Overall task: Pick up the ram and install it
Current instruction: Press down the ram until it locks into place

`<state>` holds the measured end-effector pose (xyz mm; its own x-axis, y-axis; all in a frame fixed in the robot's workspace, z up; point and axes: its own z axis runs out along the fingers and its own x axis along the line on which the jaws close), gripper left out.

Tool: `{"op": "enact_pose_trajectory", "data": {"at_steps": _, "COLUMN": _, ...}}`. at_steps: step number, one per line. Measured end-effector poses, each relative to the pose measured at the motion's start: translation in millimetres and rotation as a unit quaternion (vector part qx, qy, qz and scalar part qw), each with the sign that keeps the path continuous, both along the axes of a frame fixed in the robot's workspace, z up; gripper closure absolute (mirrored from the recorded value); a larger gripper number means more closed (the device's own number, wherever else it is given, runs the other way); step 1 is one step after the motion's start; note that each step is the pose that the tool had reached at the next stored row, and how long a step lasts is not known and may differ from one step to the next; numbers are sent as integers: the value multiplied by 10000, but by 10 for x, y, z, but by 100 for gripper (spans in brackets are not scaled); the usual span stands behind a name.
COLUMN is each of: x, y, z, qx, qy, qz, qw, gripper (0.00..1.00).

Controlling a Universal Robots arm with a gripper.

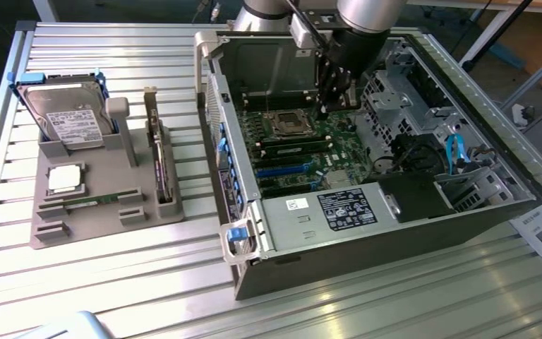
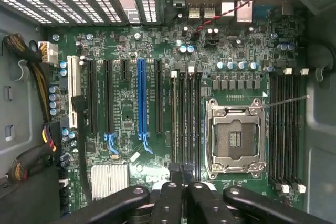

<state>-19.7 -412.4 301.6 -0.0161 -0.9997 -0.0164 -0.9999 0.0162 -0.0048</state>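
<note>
Slatted metal table (image 1: 111,275), open computer case (image 1: 346,233)

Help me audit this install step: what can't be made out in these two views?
- Wrist view: the near ends of the memory slots, covered by the shut pincer.
- Exterior view: anything between the pincer's tips, hidden by the arm.
- Exterior view: the hard drive label text, too small.
- Exterior view: the upright board in the grey tray, edge-on.
</note>
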Motion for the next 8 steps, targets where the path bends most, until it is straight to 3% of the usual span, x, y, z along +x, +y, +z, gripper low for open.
{"op": "enact_pose_trajectory", "data": {"at_steps": 3, "x": 0, "y": 0, "z": 43, "qx": 1, "qy": 0, "qz": 0, "qw": 10000, "gripper": 90}}
{"op": "enact_pose_trajectory", "data": {"at_steps": 8, "x": 0, "y": 0, "z": 198, "qx": 0, "qy": 0, "qz": 0, "qw": 10000, "gripper": 90}}
